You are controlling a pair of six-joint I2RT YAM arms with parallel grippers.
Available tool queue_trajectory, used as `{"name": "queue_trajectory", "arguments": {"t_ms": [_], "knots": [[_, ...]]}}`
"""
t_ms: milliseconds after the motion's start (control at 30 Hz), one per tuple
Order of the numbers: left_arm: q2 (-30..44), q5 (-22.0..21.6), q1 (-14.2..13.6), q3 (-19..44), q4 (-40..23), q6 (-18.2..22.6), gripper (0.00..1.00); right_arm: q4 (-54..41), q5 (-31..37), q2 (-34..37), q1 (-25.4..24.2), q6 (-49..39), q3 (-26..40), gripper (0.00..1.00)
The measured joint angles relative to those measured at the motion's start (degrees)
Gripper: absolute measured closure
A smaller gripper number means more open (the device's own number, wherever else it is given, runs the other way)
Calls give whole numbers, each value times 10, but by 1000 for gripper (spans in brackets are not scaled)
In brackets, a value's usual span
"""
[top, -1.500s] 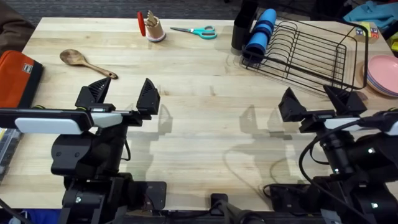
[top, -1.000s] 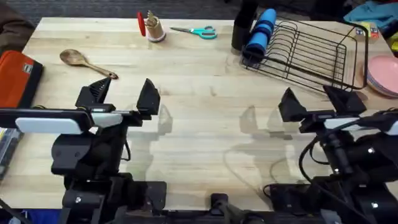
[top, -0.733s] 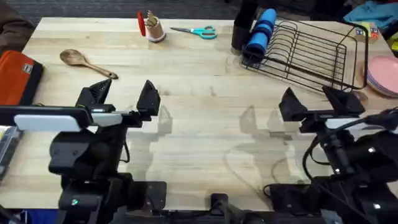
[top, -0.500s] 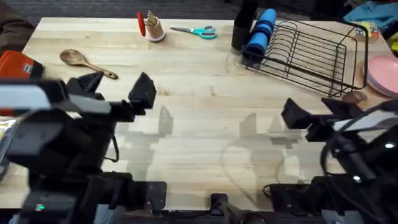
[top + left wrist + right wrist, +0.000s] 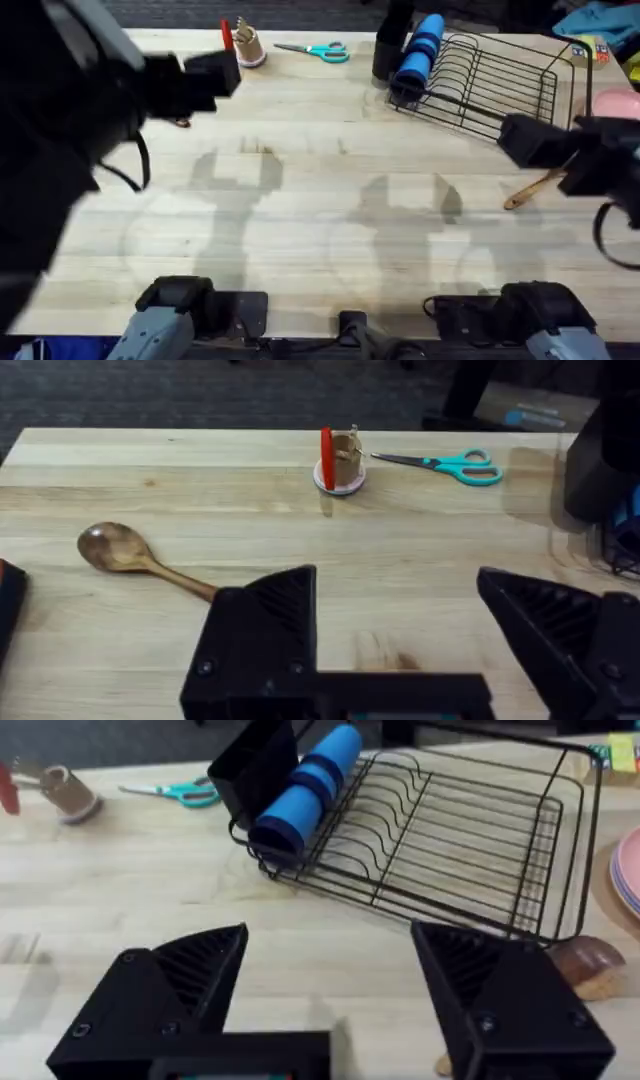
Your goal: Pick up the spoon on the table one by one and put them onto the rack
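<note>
One wooden spoon [image 5: 128,554] lies flat on the table [image 5: 420,530], ahead and to the left of my open left gripper [image 5: 395,585], which hangs above the wood holding nothing. In the overhead view the raised left arm covers that spoon. A second spoon [image 5: 534,188] lies on the table near the front corner of the black wire rack [image 5: 500,85]; its bowl [image 5: 586,967] shows past one finger of my right gripper [image 5: 330,935]. That gripper [image 5: 565,150] is open and empty, in front of the rack [image 5: 450,830].
A blue roll [image 5: 416,50] and a tall black cup [image 5: 255,765] sit at the rack's left end. Teal scissors [image 5: 315,50] and a small wooden holder with a red piece [image 5: 243,42] lie along the far edge. Pink plates [image 5: 617,105] sit right of the rack.
Both arms have risen and reached forward over the table. The left arm now covers the left spoon in the overhead view; the right arm's move has uncovered the spoon near the rack.
</note>
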Motion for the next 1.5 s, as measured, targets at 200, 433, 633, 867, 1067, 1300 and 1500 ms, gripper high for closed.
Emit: {"name": "queue_trajectory", "arguments": {"t_ms": [200, 433, 633, 867, 1067, 1300, 1500], "knots": [[80, 4, 0, 104, -50, 0, 8, -66, 0, 117, 0, 0, 106, 8], [115, 40, 0, 145, -51, 0, 7, -82, 0, 208, 0, -3, 195, 8], [117, 58, 0, 145, -52, 0, 7, -84, -3, 215, 0, -5, 206, 8], [121, 46, 0, 145, -52, 0, 7, -85, -23, 215, 0, -6, 207, 8], [159, 29, 10, 149, -52, -5, 10, -85, -28, 216, 0, -7, 207, 8], [232, 25, 64, 205, -69, -34, 8, -85, -28, 215, 0, -7, 207, 8], [303, 22, 111, 275, -100, -67, 8, -85, -28, 216, 0, -7, 207, 8]]}}
